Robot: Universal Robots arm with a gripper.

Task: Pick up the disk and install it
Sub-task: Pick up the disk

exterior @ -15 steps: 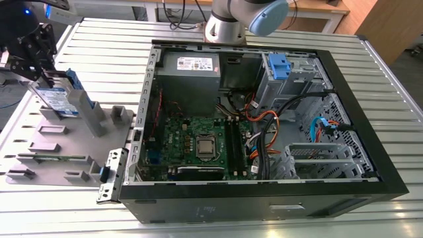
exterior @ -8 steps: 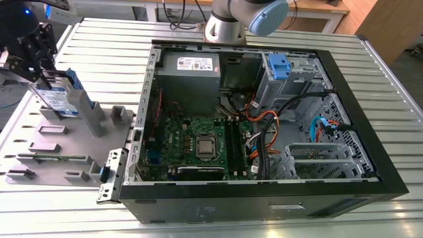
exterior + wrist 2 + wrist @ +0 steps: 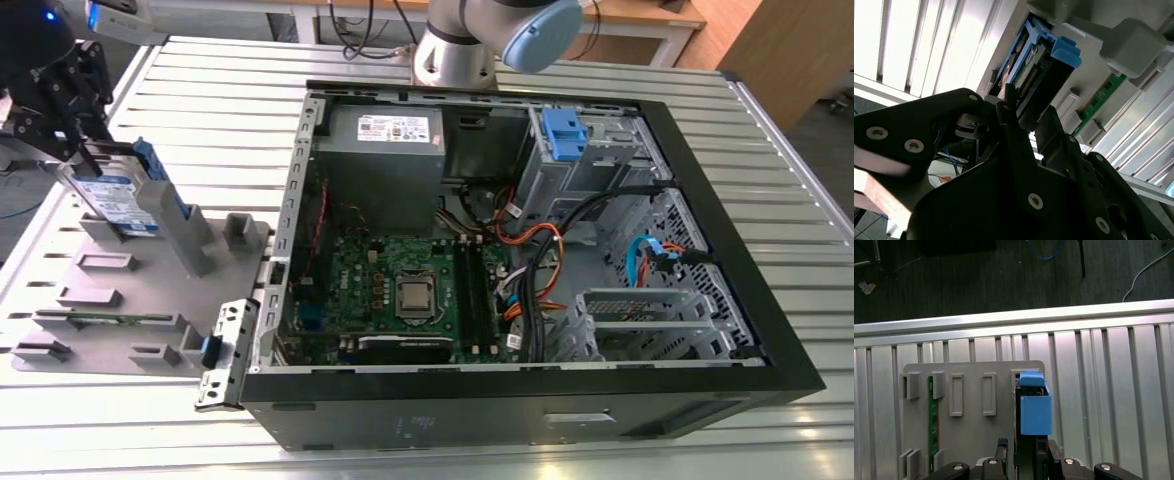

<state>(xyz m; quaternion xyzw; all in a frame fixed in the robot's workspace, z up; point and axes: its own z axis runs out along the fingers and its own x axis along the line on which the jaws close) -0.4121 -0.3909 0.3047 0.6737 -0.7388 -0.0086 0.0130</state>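
Gripper [image 3: 91, 150] straddles the disk [image 3: 118, 200], which you see upper left, upright on the grey holder plate [image 3: 127, 300]; label white with blue band.

Ribbed silver aluminium-slat table top [image 3: 774, 180] across the exterior view. Bright overhead glare along the slats, strongest in the second wrist view. Brown wooden panel [image 3: 787, 50] beyond the far edge, at the exterior view's right. Dark speckled floor [image 3: 979, 280] past the table edge in the first wrist view, crossed by a blue cable [image 3: 1044, 258] and a thin white cable [image 3: 1149, 267].
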